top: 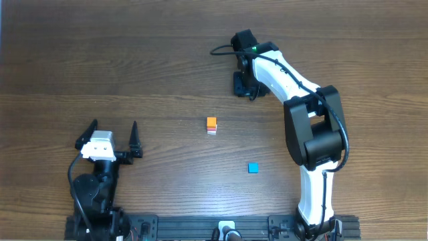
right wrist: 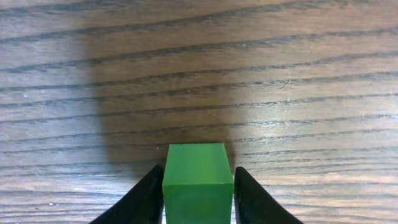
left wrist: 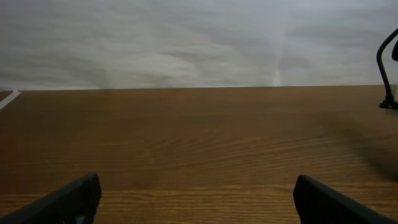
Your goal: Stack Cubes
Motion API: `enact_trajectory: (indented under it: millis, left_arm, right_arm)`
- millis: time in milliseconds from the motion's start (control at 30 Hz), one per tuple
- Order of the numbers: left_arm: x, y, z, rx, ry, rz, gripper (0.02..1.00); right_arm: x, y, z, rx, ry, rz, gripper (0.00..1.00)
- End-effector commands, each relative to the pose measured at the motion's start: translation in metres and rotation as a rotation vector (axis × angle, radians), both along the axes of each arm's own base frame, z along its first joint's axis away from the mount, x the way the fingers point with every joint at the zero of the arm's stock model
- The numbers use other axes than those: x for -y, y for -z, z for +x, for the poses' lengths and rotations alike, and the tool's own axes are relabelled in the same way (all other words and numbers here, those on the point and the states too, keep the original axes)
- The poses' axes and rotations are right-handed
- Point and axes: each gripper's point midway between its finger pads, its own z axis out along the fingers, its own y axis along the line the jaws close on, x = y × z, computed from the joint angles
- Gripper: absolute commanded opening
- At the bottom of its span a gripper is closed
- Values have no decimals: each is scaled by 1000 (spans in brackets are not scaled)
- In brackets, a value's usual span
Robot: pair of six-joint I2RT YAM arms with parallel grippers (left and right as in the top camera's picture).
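The green cube (right wrist: 198, 180) sits clamped between the two fingers of the right gripper (right wrist: 199, 172), with dark wood grain of the table (right wrist: 261, 74) just behind it; in the top view that gripper (top: 245, 86) is in the upper middle of the frame. Near the centre of the top view an orange cube (top: 211, 122) rests on a red cube with a white one beneath, and a blue cube (top: 253, 167) lies alone below and to the right of them. The left gripper (top: 114, 127) is at the lower left, jaws wide apart and holding nothing.
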Motion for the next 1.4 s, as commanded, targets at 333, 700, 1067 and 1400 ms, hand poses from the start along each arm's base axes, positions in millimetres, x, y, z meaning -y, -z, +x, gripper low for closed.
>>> enact_trajectory:
  millis: [333, 700, 1067, 1400]
  left_arm:
    - [2, 1, 0, 2, 12, 17, 1000]
    - [2, 1, 0, 2, 12, 17, 1000]
    - [2, 1, 0, 2, 12, 17, 1000]
    - [2, 1, 0, 2, 12, 17, 1000]
  right_arm:
    - [-5, 0, 4, 8, 9, 0, 53]
    - [-18, -72, -9, 81, -29, 37, 12]
    - [-93, -165, -82, 116, -101, 100, 12]
    - [-135, -155, -124, 49, -112, 144, 9]
